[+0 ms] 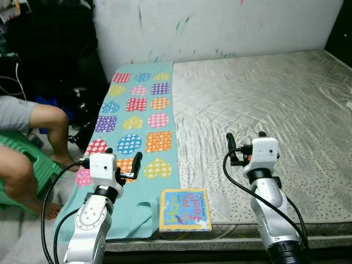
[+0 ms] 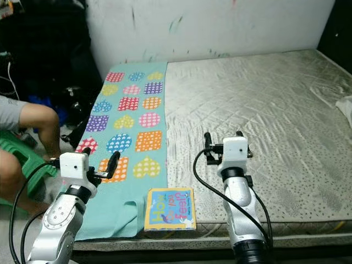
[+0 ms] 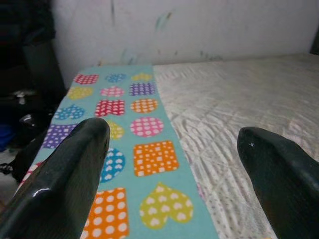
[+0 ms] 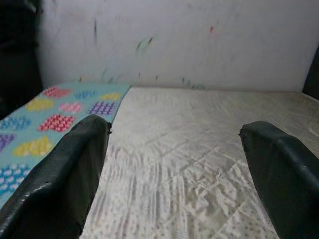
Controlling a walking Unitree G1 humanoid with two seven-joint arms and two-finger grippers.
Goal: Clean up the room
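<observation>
The head views show a bare quilted mattress [image 1: 264, 104] against a marked white wall [image 1: 220, 27]. A teal blanket [image 1: 137, 118] printed with dotted hearts and squares covers the mattress's left strip and hangs over its near edge. A children's board book [image 1: 185, 210] lies flat at the near edge of the mattress, just beside the blanket's right border, between the 2 arms. Its yellow-bordered blue cover faces up with the title sideways to the camera; the words "How" and "feel" can be made out, the rest is too small to read.

The left gripper [image 1: 122, 159] hovers above the near part of the blanket, fingers spread, holding nothing. The right gripper [image 1: 246, 141] hovers above the bare mattress, to the right of and beyond the book, fingers likewise spread and empty.

At the left edge of the head views, a person's bare legs [image 1: 33, 154] rest beside a green stool [image 1: 38, 168], with dark bags [image 1: 55, 49] stacked behind.

The left wrist view looks between 2 black fingers [image 3: 65, 179] along the blanket toward the wall. The right wrist view looks between its fingers [image 4: 65, 174] across the bare mattress, with the blanket off to one side. In the right eye view, a pale cloth [image 2: 346, 107] lies at the mattress's far right edge.
</observation>
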